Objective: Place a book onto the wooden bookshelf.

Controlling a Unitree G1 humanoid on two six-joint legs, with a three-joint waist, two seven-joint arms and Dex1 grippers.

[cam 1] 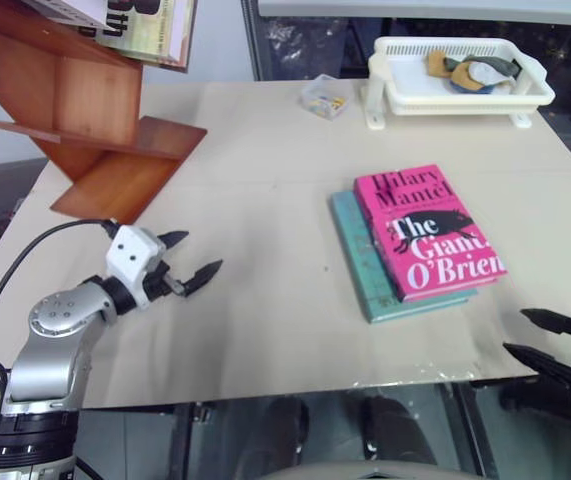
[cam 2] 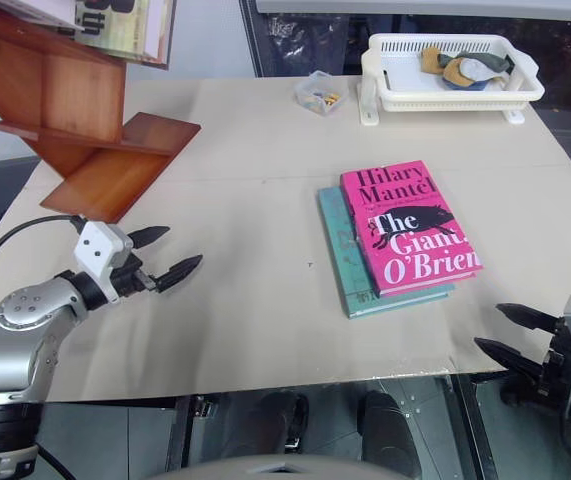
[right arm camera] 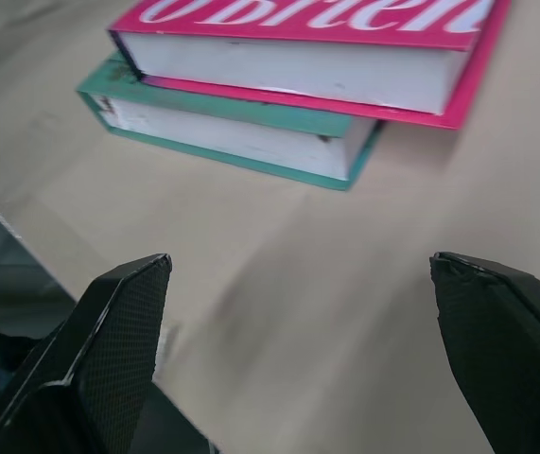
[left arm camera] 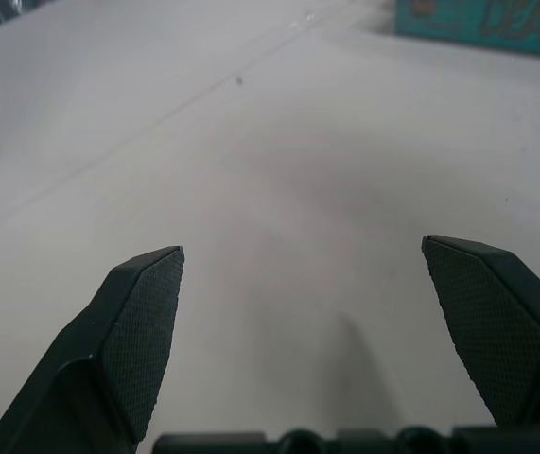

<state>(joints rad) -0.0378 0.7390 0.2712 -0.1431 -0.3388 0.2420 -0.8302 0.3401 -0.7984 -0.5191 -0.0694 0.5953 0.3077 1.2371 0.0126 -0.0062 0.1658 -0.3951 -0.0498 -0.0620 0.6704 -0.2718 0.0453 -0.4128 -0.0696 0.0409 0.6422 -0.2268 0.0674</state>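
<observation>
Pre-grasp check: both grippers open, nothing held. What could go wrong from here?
1. The pink book lies flat on the teal book; a low pinch may grab or drag both.
2. The right gripper sits at the table's near edge, so a push could slide the stack.
3. The wooden bookshelf boards slant; a placed book may slip off.

Left gripper (left arm camera: 303, 260) over table, fingers spread wide
Holds nothing; bare beige table (left arm camera: 251, 170) between black textured fingertips (left arm camera: 142, 322). Teal book (left arm camera: 482, 24) edge at 1 o'clock, well apart. Reddish-brown sliver at 9 o'clock, unclear.
</observation>
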